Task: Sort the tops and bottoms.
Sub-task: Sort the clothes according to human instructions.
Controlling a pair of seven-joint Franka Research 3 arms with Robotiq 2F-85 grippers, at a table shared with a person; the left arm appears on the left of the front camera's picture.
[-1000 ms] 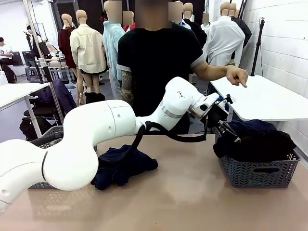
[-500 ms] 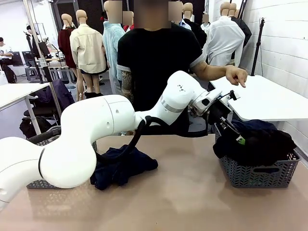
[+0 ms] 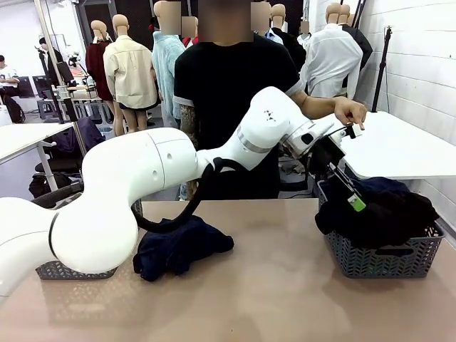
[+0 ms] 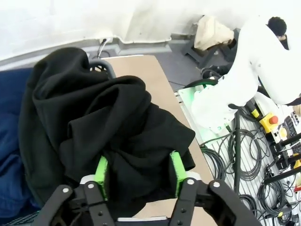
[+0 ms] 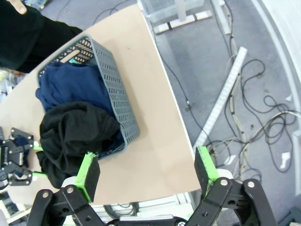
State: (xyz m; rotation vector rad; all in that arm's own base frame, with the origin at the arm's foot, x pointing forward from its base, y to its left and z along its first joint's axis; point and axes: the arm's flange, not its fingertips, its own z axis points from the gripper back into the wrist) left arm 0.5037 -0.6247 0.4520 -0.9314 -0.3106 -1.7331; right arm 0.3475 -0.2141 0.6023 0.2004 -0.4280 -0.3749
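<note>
The left claw (image 4: 136, 173) hangs just over the black cloth (image 4: 108, 117). That cloth lies heaped in the grey basket (image 3: 385, 260) at the robot's right end of the table. The claw's green pads (image 4: 101, 172) stand apart and pinch nothing, so the cloth lies loose. The right claw (image 5: 148, 172) is spread wide too, empty, high up on the near side of that same basket. A dark blue heap (image 3: 182, 246) lies on the table, well off to the left of the left claw and lower down. It is small and crumpled. The left arm looks best placed to fetch it.
</note>
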